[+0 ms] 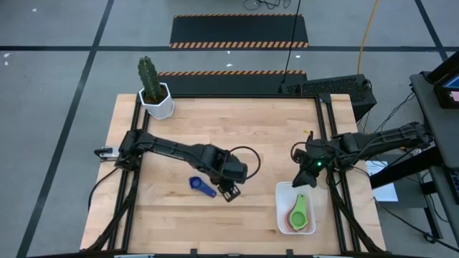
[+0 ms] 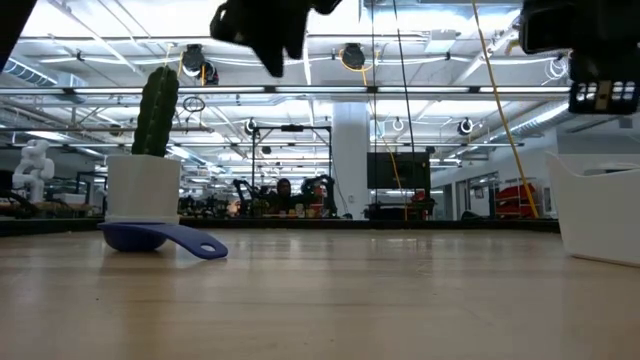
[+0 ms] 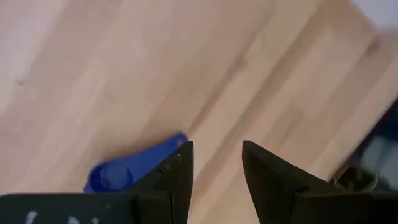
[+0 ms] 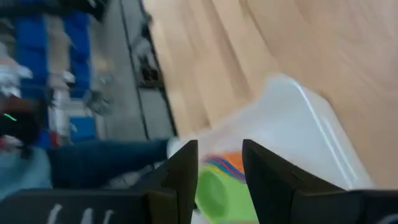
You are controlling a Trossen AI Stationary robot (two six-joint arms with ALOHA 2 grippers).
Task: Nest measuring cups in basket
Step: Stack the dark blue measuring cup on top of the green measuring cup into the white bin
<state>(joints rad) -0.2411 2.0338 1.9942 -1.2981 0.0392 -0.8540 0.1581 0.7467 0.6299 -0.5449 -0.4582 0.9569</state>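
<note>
A dark blue measuring cup [image 1: 202, 186] is seen beside the spread, empty left gripper [image 1: 228, 192]. The right gripper [image 1: 302, 179], also spread and empty, is held above the basket [image 1: 282, 192], where nested cups [image 1: 297, 213] lie. No writing can be read.

Light wooden table [image 1: 179, 215], black frame rails along edges. Resting on it: white pot [image 1: 158, 102] with cactus at far left corner; blue measuring cup [image 1: 201, 185] mid-table, open side up; white basket [image 1: 282, 203] near right edge.
</note>
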